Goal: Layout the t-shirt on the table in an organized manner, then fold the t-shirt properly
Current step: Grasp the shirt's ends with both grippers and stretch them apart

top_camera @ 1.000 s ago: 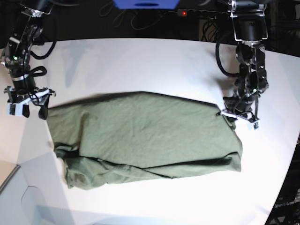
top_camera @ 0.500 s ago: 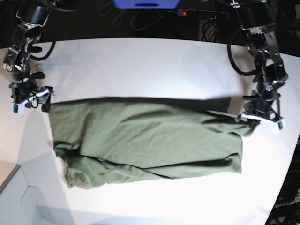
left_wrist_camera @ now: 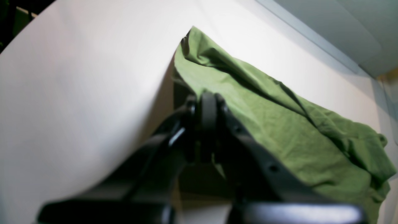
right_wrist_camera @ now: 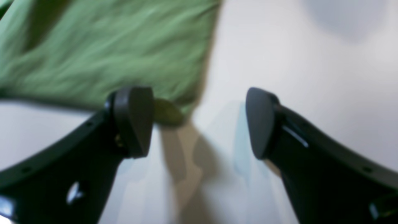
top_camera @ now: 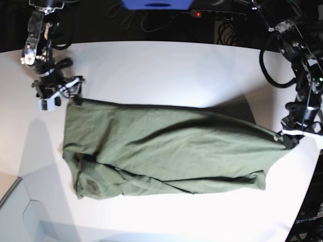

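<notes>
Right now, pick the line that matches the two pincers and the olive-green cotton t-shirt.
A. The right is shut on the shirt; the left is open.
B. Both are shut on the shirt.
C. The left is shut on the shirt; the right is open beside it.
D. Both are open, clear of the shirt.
C: the left pincer is clamped on a corner of the olive-green cotton t-shirt, while the right pincer stands wide open with a corner of the shirt and the white table showing between its pads.

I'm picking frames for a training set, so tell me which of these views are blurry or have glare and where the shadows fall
Right wrist view: motion-blurred t-shirt, soft throughout, with the open right gripper casting a shadow on the table. Left wrist view: left gripper out of focus up close, cloth farther off sharper. Base view: sharpest, bright glare on the table's near part, dark shadow along the shirt's far edge.
</notes>
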### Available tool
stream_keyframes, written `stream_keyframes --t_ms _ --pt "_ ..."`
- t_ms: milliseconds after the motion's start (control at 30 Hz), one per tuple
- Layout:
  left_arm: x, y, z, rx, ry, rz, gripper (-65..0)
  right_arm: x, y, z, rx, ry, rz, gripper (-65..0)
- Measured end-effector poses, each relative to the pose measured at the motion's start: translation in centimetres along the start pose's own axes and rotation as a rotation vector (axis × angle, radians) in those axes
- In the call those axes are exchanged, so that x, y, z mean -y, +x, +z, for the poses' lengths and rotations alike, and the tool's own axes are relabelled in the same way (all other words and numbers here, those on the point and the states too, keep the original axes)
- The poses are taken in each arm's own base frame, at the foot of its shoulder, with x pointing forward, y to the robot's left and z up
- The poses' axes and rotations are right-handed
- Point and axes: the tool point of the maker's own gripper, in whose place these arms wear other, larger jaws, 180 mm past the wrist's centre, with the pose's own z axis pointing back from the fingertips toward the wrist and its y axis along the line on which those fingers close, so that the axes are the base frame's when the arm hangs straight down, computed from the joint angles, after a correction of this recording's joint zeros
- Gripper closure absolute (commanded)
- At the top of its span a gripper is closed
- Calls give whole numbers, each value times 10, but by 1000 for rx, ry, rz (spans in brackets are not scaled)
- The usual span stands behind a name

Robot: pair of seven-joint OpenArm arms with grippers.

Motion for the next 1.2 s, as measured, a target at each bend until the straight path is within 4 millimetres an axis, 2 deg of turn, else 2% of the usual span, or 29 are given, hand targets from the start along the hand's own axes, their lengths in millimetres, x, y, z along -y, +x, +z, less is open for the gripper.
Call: stream_keyframes --t_ms 100,200,267,300,533,600,700,767,933,1067,1200 --pt "1 0 0 -1 -6 3 -2 -23 9 5 37 49 26 -462" --pt "2 0 0 -1 -8 4 -2 -30 -3 4 6 69 26 -462" --pt "1 -1 0 -3 -6 3 -2 -31 -18 1 -33 75 10 -462" --pt "1 -2 0 -4 -5 3 -2 -32 -18 0 -17 81 -7 -462" --pt "-6 -13 4 -30 11 0 -2 -30 -14 -2 -25 73 9 -461" --pt "-6 -13 4 -30 12 -1 -2 -21 -10 2 -19 47 7 -461" --pt "-11 -12 6 -25 22 8 -2 3 10 10 46 -16 1 -461" --pt "-18 -10 8 -19 42 12 -2 11 10 11 45 -34 -2 -461" --pt "-18 -10 8 -18 40 13 -2 9 -10 6 -7 -27 -29 -461" --pt "-18 -11 8 -20 41 13 -2 8 -15 5 -15 -25 -41 -461" --pt "-21 -17 11 -35 47 11 -2 -10 -15 -1 -12 20 -30 -460"
